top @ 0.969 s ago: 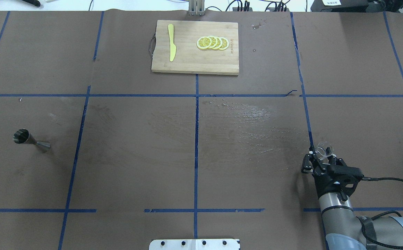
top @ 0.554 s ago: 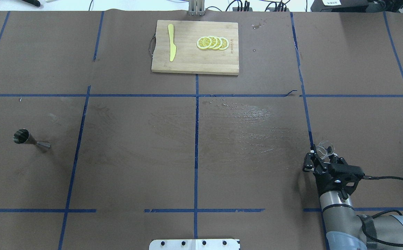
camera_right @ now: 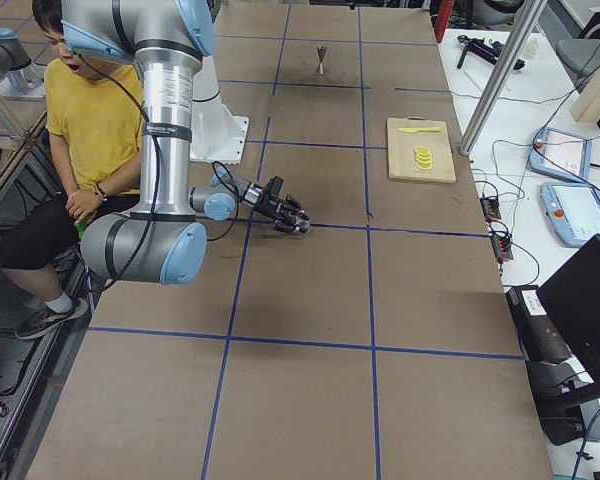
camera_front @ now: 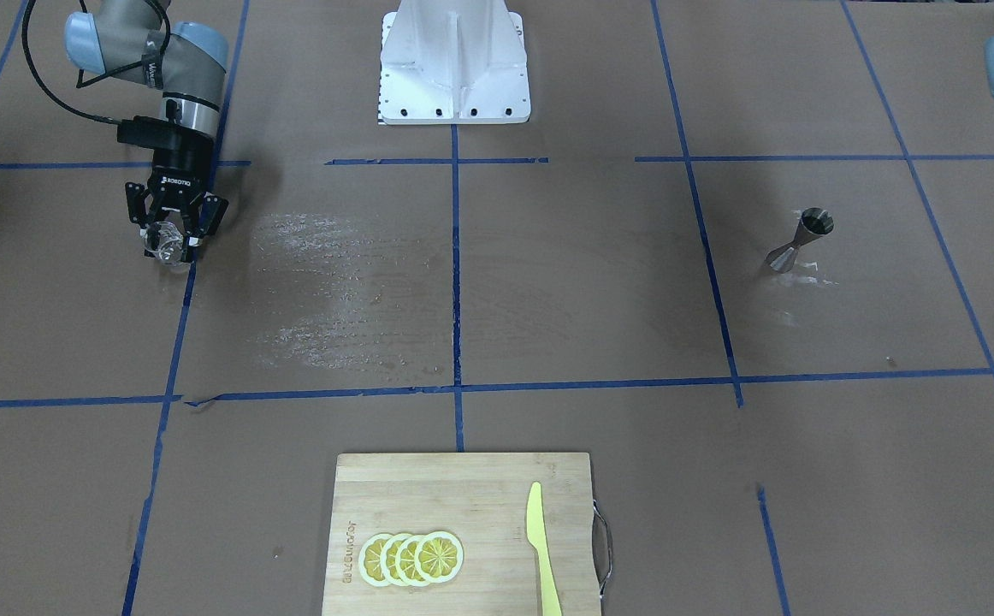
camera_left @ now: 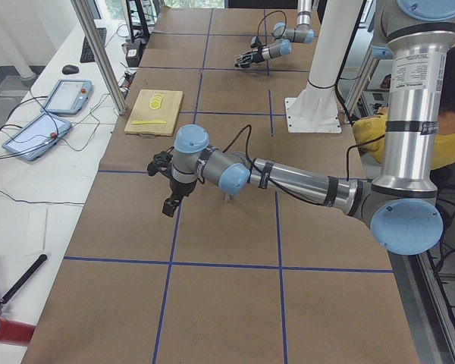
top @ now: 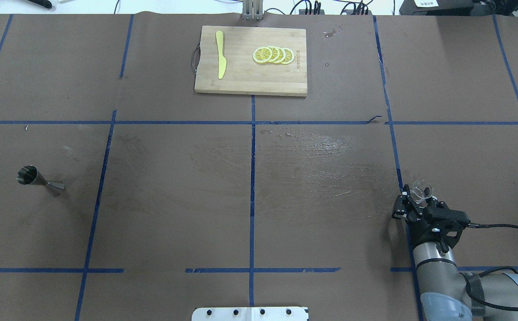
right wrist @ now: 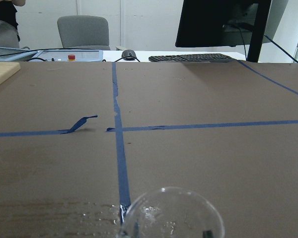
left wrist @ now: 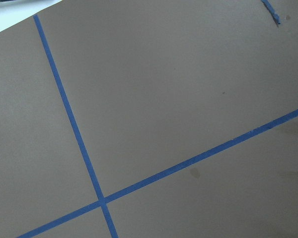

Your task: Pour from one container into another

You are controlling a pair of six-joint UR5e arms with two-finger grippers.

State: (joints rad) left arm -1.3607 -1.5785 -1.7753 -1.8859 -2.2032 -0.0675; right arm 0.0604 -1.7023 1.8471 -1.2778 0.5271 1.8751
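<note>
Grip has already tightened: right end effector point(top: 418, 198) now holds the glass cup point(top: 421, 191), jigger point(top: 36, 179) well apart across the bench point(top: 250, 178).

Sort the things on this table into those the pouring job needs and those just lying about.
Needed: glass cup, held in the right gripper; metal jigger.
Lying about: cutting board, yellow knife, lemon slices.

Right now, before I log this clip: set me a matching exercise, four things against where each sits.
1 glass cup
2 jigger
3 yellow knife
4 lemon slices

A overlapping on the cutting board
B between the fingers of the right gripper
C upright, alone on the robot's left
D flat on the board, near its handle

Pairs: 1-B, 2-C, 3-D, 4-A
</note>
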